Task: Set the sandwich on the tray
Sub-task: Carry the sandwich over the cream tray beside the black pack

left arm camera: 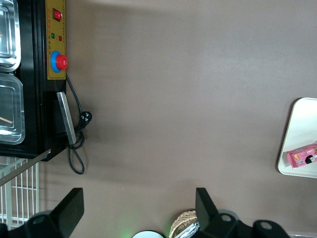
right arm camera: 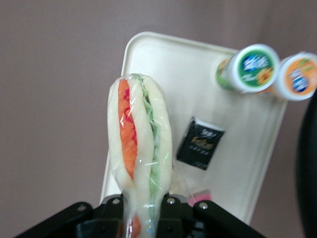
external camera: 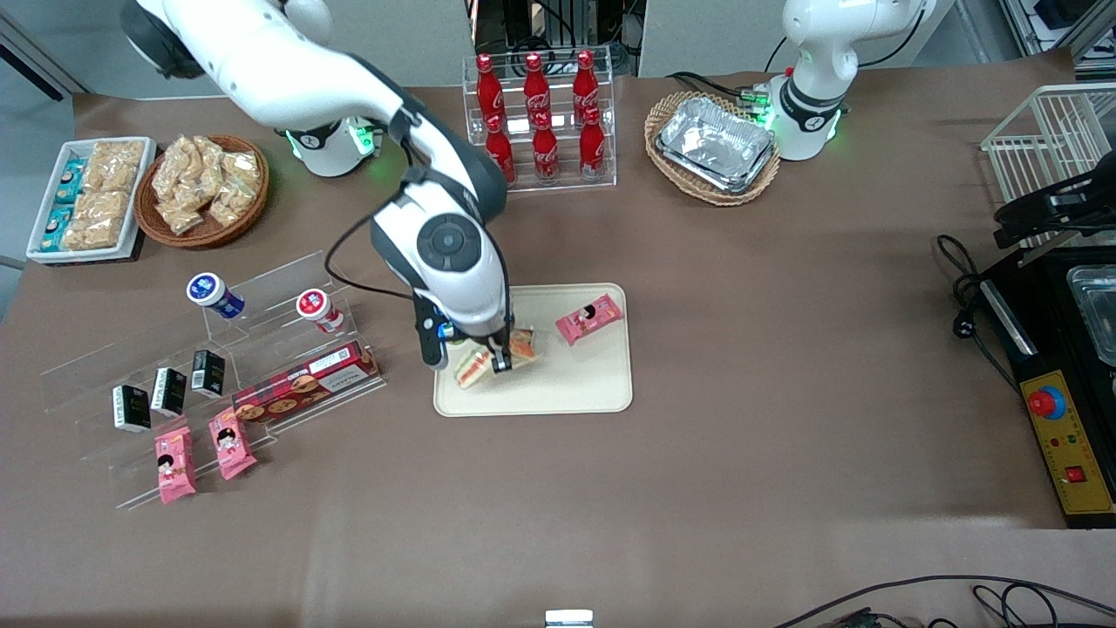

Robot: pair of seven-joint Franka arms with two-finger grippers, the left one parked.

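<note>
1. The hand [external camera: 499,356] hangs over the tray [external camera: 558,397], at the end toward the working arm, its two fingers clamped on the sandwich [external camera: 488,358].
2. In the wrist view the sandwich [right arm camera: 140,153] stands up between the finger bases, edge-on: three pale bread layers with an orange strip and a green one between them.
3. I cannot tell whether the sandwich touches the tray [right arm camera: 148,54] or is held just above it.
4. One pink snack packet [external camera: 589,317] lies on the tray, farther from the front camera than the sandwich.
5. The wrist view also shows two round-capped tubs [right arm camera: 251,67] and one small black carton [right arm camera: 200,143] on the tray.
6. Six red bottles [external camera: 536,109] stand in a clear rack on the desk [external camera: 785,366].
7. Two more pink packets [external camera: 201,453] lie toward the working arm's end.
</note>
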